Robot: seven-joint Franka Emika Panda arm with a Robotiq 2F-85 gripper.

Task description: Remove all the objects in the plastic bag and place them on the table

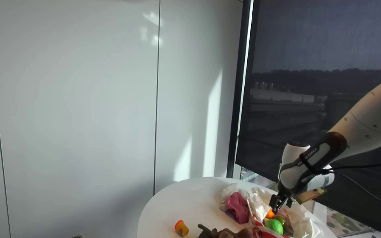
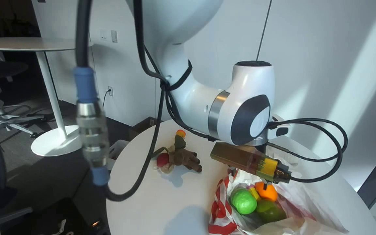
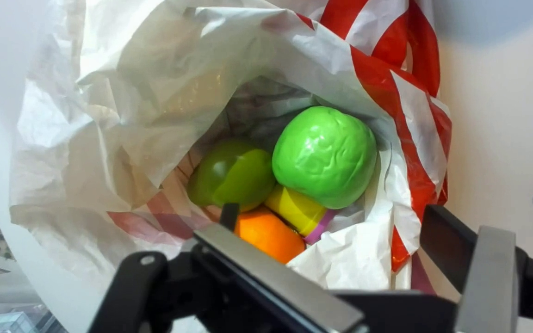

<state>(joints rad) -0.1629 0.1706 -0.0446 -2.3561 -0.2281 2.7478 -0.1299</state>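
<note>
The round, smooth white counter [image 2: 148, 209] carried the gaping, whitish, red-striped plastic bag [image 3: 169, 92]. My black-and-grey two-fingered hand [image 3: 336, 226] hung over its rim, fingers spread, gripping nothing; one finger seemed outside the film, so I judged it best to centre inward, then lower without pinching plastic. Inside, the glossy bright-green round piece [image 3: 325, 157] sat exposed, my likeliest first pick. The olive-green oval piece [image 3: 232, 175], smooth orange ball [image 3: 269, 235] and yellow, purple-rimmed piece [image 3: 296, 210] lay clustered with it.
</note>
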